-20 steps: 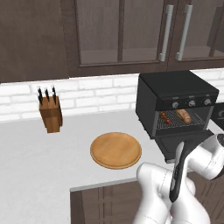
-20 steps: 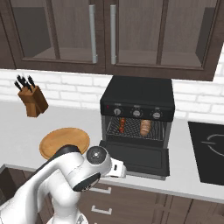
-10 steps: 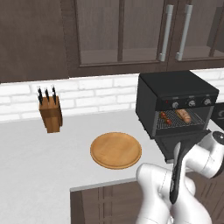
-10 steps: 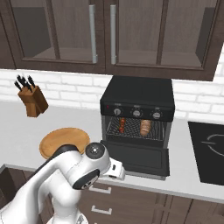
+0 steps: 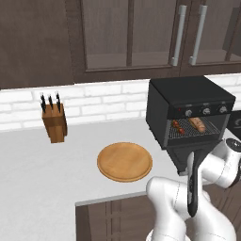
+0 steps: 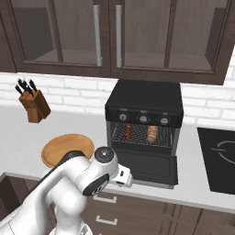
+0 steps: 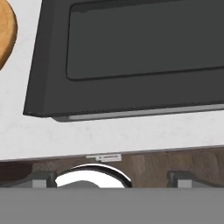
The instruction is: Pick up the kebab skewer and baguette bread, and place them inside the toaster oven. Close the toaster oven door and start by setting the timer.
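While the oven stands loaded, the work has moved on to the door. Kebab skewer (image 6: 128, 131) and baguette bread (image 6: 153, 133) lie side by side on the wire rack (image 6: 142, 136) inside the toaster oven (image 6: 144, 108), skewer to the left, loaf to the right, apart from one another. Wooden plate (image 5: 124, 161) on the counter (image 5: 42, 174) is bare.

Toaster oven door (image 7: 131, 57) is folded down flat, its dark window facing up. In the hand view it lies just beyond the fingers, with its free front edge nearest them and a strip of pale counter between. Gripper (image 7: 111, 186) hangs low at the counter's front edge, over the brown cabinet face. Finger tips (image 7: 41, 178) stand at their widest, well apart, holding nothing.

Change over the last second: very little. Both base views match the earlier pictures, food, door and plate unmoved. The arm's forearm sits slightly higher and nearer the door's front edge in the left base view, nothing more.

Judgement: the placing part looks done. Next is the door. The fingers seem set to come under or against its front lip and swing it up. The three knobs (image 6: 143, 119) above the rack are untouched, and the timer waits until the door is shut.
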Robot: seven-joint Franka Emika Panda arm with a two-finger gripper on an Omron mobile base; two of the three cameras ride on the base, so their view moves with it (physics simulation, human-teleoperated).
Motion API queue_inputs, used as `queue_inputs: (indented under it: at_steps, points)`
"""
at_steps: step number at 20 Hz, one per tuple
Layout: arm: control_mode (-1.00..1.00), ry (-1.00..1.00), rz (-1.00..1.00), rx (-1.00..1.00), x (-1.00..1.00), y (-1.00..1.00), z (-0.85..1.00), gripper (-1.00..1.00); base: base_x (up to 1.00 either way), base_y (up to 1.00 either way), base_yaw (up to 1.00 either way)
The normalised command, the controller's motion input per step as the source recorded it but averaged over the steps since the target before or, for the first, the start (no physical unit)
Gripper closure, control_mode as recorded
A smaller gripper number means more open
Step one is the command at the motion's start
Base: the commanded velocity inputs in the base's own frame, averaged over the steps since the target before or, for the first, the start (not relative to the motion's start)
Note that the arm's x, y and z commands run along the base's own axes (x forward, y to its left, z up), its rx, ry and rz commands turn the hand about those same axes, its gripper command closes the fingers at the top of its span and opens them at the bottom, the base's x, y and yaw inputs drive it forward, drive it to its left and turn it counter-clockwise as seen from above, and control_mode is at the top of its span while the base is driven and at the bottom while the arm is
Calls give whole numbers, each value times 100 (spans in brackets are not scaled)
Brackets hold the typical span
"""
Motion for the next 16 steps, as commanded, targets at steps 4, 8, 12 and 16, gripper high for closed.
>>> queue_inputs:
  at_steps: [4,8,12,16]
  points:
    - [-100,0,-4,-6,24,52,-57,-100,0,0,0]
    - [-100,-3,-4,-7,22,56,-57,-100,0,0,0]
    - [-100,-7,-4,-8,14,57,-74,-100,0,0,0]
    - [-100,-15,-5,-10,39,52,-65,-100,0,0,0]
